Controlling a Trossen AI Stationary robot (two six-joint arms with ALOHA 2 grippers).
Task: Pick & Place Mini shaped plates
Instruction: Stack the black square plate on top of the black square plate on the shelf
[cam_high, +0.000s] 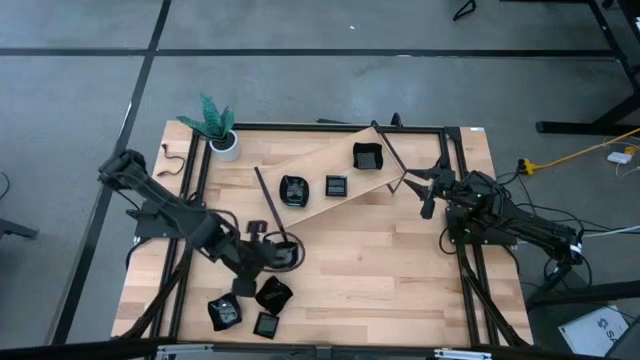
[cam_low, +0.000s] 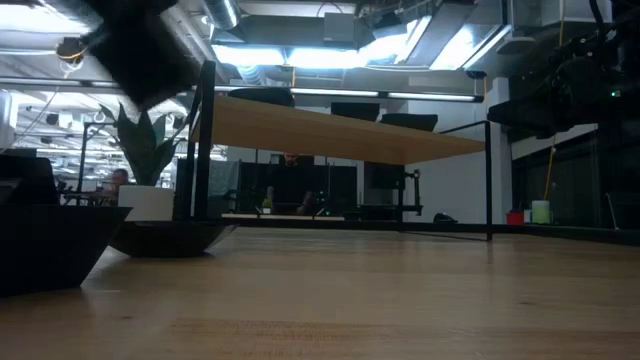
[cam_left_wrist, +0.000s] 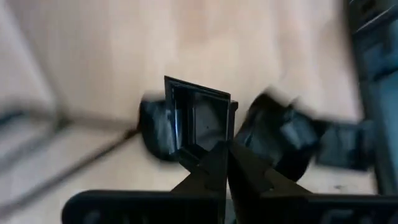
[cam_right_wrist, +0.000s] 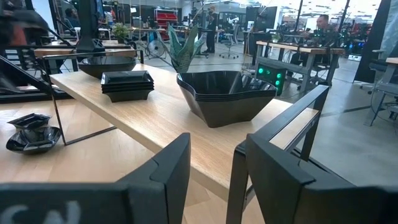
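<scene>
My left gripper (cam_left_wrist: 227, 163) is shut on a small square black plate (cam_left_wrist: 200, 118) and hangs over the table's near left part (cam_high: 245, 283). Under it lie other mini plates: a round one (cam_high: 285, 255), and three more near the front edge (cam_high: 272, 295), (cam_high: 225, 312), (cam_high: 265, 325). On the raised wooden shelf (cam_high: 330, 165) rest three stacks of black plates (cam_high: 368, 157), (cam_high: 336, 186), (cam_high: 293, 190). My right gripper (cam_right_wrist: 211, 180) waits open at the shelf's right end (cam_high: 430, 195), holding nothing. My left gripper pinches one edge of the square plate's rim (cam_left_wrist: 210, 147) between its two shut fingers. The fingers slant down from above. The plate stands on edge beyond the fingertips, its hollow side showing, lifted clear of the table and of the plates below.
A white pot with a green plant (cam_high: 222, 135) stands at the far left corner. The black metal frame (cam_high: 200, 180) carries the slanted shelf across the table's far half. Bare wood (cam_high: 380, 270) lies in the table's middle and near right.
</scene>
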